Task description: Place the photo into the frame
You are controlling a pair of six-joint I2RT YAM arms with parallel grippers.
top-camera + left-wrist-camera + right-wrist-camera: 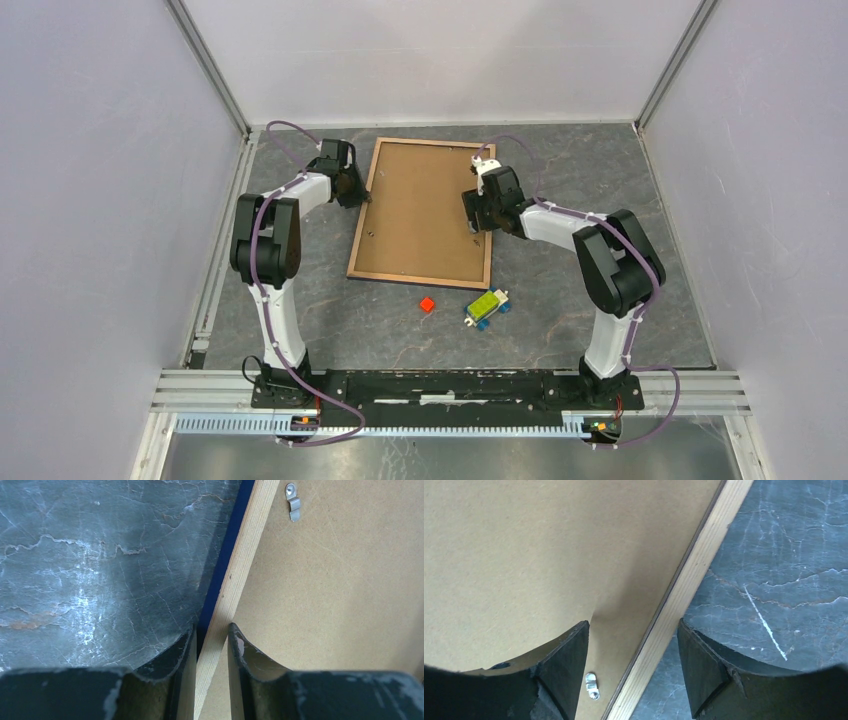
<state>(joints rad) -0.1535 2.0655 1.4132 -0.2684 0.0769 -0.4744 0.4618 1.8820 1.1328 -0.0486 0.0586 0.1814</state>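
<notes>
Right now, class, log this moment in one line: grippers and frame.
left gripper: shut on frame, left rail | right gripper: open, astride right rail | frame: back up, backing board fitted | photo: not in view

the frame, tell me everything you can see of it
The large thin rectangular frame lies back up on the dark marbled table, light wood rim showing, dark blue along its outer edge. A brown backing board fills it, with small metal clips. The left pincer is shut on its left rail; the open right pincer straddles the right rail.
</notes>
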